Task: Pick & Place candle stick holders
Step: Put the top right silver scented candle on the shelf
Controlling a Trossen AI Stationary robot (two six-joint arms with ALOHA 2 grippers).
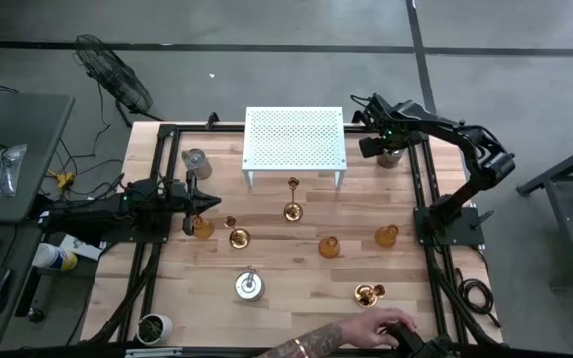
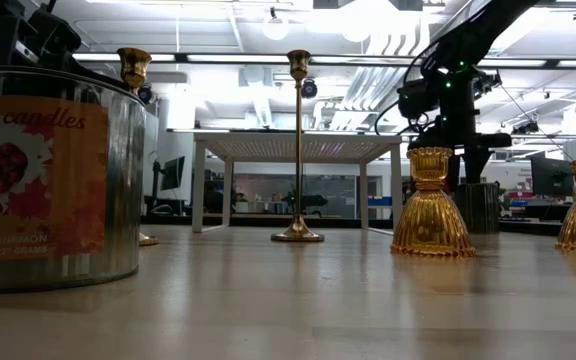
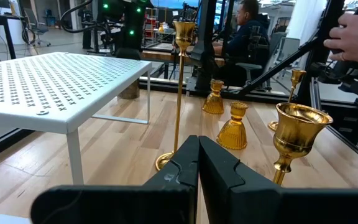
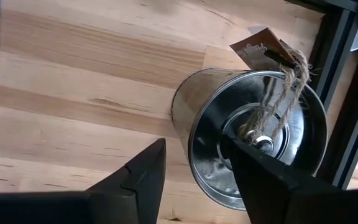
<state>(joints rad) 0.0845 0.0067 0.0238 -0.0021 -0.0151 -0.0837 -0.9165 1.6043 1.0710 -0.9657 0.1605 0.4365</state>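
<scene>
The right gripper [image 4: 194,171] is shown hovering at the far right corner of the table [image 1: 286,261], jaws spread apart and empty, just above a silver-grey metal tin [image 4: 253,140]; a tag on twine [image 4: 272,81] is seen tied to the knob of its sunken lid; the tin is judged light, stiff and smooth-walled, best taken across the rim, one finger inside and one outside, since the round wall may slip. The left gripper [image 3: 197,163] is held at the table's left side, jaws pressed together on nothing. The other holders are spread over the middle and near parts of the table: a tall slim gold candlestick [image 1: 292,199] near the white perforated stand [image 1: 294,139]; amber glass cups [image 1: 386,236], likely brittle and heavier; a gold goblet [image 3: 298,134], top-heavy, best held at the stem. The table is of pale wood planks, framed in black rails; a person's hand [image 1: 371,328] is seen at the near edge; an office with a seated person lies beyond.
</scene>
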